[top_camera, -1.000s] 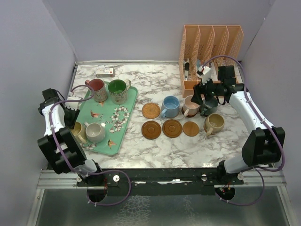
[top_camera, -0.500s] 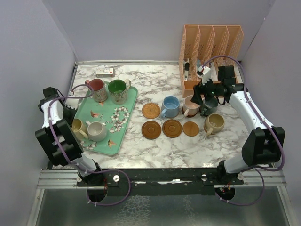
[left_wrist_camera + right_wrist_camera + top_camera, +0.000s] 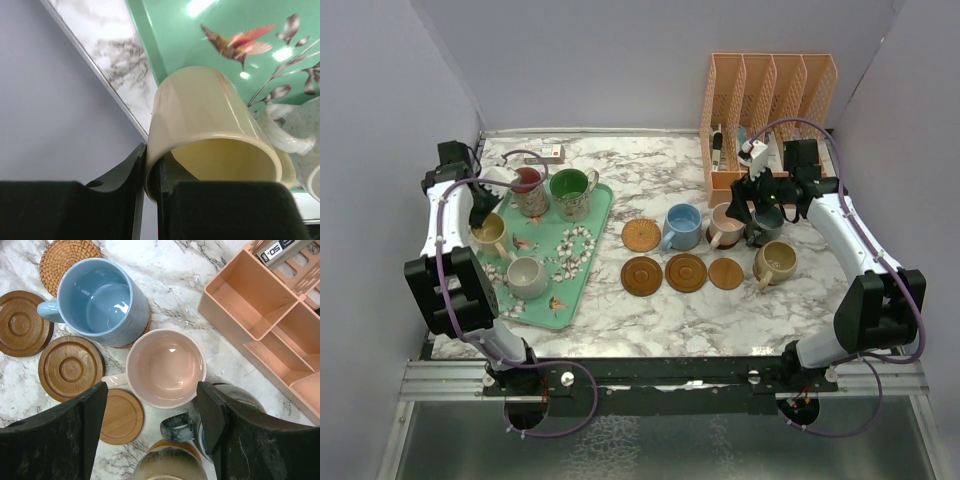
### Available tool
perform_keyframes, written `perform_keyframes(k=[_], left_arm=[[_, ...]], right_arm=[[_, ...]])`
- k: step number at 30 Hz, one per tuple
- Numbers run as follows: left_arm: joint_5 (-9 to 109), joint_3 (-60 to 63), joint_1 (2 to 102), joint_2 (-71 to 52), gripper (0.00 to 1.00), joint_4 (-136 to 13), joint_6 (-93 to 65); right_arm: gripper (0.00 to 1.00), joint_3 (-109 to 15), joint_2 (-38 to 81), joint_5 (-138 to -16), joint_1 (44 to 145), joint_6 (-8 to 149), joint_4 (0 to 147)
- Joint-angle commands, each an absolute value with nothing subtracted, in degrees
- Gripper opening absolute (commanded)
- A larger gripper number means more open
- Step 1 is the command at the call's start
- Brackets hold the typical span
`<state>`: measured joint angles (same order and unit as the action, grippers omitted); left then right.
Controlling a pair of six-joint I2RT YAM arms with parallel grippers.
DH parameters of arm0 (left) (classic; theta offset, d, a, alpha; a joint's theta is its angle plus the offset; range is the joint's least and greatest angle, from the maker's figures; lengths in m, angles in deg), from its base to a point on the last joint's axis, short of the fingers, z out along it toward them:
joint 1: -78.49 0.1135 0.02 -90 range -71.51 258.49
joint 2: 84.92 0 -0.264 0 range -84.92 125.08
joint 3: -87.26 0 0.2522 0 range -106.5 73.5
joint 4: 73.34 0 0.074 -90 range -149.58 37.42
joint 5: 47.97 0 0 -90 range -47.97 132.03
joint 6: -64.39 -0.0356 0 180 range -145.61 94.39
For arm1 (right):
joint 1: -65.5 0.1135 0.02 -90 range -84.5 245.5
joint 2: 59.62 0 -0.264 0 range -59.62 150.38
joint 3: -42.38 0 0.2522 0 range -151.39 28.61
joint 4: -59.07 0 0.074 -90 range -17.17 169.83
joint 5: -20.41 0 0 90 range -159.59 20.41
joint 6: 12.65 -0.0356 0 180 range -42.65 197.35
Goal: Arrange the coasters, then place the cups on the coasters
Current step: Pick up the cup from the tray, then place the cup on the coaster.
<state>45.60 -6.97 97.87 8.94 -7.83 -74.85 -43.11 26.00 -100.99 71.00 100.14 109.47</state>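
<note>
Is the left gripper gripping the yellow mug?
Yes, the left gripper pinches the yellow mug by its rim, one finger inside, one outside.

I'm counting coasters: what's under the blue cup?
A brown coaster lies under the blue cup. Only its edge peeks out; the cup covers the rest.

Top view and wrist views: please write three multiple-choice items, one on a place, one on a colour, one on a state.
1. Where does the cream mug stand?
A) on the green tray
B) on a coaster
C) in the orange rack

2. What colour is the mug in the left hand?
A) red
B) blue
C) yellow

3. How is the right hand?
A) shut on the blue mug
B) open above the pink mug
C) shut on a coaster

Answers:
1 A, the green tray lies under it.
2 C, the fingers pinch the yellow mug by its rim.
3 B, its fingers stand apart on either side of the pink mug.
</note>
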Motion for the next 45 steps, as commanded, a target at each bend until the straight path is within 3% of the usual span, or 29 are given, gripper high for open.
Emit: perform_keyframes(k=[1, 12, 23, 45], left_arm=[[43.2, -11.6, 92.3, 6.4, 0.00, -5.6, -78.5], [45.8, -16.5, 76.4, 2.5, 0.00, -4.7, -78.5], [56.8, -14.6, 58.1, -1.1, 0.00, -4.7, -77.0], [54.2, -39.3, 26.6, 23.8, 0.00, -4.2, -78.0]], right_arm=[[0.72, -43.3, 26.8, -102.2, 70.6, 100.8, 110.3], [0.72, -43.0, 26.8, -101.7, 70.6, 100.8, 109.8], [0.72, -42.1, 25.9, -100.5, 70.5, 98.2, 108.2], [0.72, -41.1, 24.4, -99.6, 62.3, 90.7, 104.2]])
